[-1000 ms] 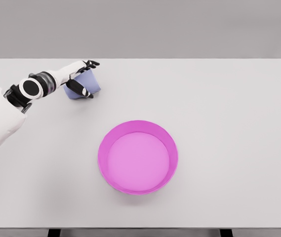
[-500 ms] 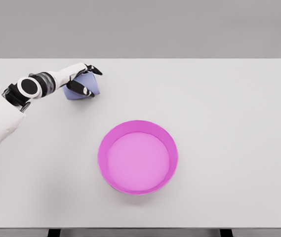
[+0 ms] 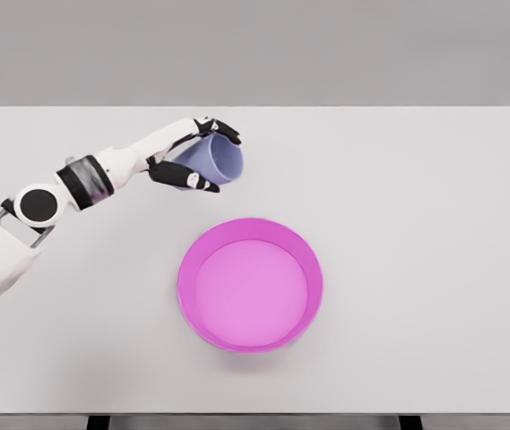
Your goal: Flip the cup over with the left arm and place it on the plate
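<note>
The cup (image 3: 211, 161) is gripped in the left hand (image 3: 192, 157), lifted off the table (image 3: 434, 224) and carried from the far-left corner toward the plate (image 3: 250, 285) at mid-table. It is now tipped sideways; the flip appears half done, placement pending.

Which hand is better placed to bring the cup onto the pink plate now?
Left. The left hand already grasps the cup, up and left of the plate. No right arm is in view.

A pale lavender-blue cup (image 3: 214, 160) sits in a white left hand (image 3: 187, 157) with black fingers (image 3: 183, 177). The plate (image 3: 250, 284) is bright magenta-pink; the table (image 3: 416, 224) is plain light grey.
</note>
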You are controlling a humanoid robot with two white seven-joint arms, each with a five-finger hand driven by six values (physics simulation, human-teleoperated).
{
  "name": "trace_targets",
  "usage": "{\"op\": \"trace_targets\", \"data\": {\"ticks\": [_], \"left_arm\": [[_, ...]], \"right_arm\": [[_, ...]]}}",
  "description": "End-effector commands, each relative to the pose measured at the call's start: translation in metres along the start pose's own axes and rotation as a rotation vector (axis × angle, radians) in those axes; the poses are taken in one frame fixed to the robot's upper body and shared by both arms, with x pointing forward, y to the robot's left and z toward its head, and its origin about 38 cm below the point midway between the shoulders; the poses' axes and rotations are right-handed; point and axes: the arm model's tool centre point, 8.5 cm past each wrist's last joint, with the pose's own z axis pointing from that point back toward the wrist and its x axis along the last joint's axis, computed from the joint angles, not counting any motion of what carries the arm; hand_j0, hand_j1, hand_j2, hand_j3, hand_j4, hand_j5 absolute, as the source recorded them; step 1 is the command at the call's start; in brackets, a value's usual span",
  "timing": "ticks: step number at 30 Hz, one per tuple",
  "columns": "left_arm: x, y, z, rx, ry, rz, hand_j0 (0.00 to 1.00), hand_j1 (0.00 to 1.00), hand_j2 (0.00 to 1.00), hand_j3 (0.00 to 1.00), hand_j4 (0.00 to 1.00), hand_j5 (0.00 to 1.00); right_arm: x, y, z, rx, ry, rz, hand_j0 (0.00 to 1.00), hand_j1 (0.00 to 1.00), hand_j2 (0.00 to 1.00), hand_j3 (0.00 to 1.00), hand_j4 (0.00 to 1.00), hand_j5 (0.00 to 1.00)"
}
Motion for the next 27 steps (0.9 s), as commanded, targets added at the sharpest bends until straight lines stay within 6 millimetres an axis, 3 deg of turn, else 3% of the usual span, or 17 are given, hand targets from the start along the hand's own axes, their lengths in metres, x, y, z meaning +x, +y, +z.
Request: {"op": "trace_targets", "data": {"ticks": [1,4,11,16,27], "left_arm": [[0.028,0.005,0.005,0.014,-0.09,-0.009,0.63,0.63,0.63,0.63,0.63,0.63],[0.046,-0.015,0.015,-0.017,-0.161,0.039,0.63,0.63,0.63,0.63,0.63,0.63],[0.06,-0.02,0.031,0.028,-0.285,0.188,0.61,0.61,0.61,0.61,0.61,0.61],[0.073,-0.036,0.039,0.036,-0.397,0.251,0.6,0.6,0.6,0.6,0.6,0.6],[0.071,-0.058,0.054,0.067,-0.478,0.309,0.6,0.6,0.6,0.6,0.6,0.6]], "right_arm": [[-0.001,0.0,0.0,0.0,0.002,-0.001,1.0,1.0,1.0,1.0,1.0,1.0],[0.0,0.0,0.0,0.0,0.0,0.001,1.0,1.0,1.0,1.0,1.0,1.0],[-0.001,0.0,0.0,0.0,0.002,0.001,1.0,1.0,1.0,1.0,1.0,1.0],[-0.001,0.0,0.0,0.0,0.002,0.001,1.0,1.0,1.0,1.0,1.0,1.0],[0.0,0.0,0.0,0.0,0.0,0.001,1.0,1.0,1.0,1.0,1.0,1.0]]}}
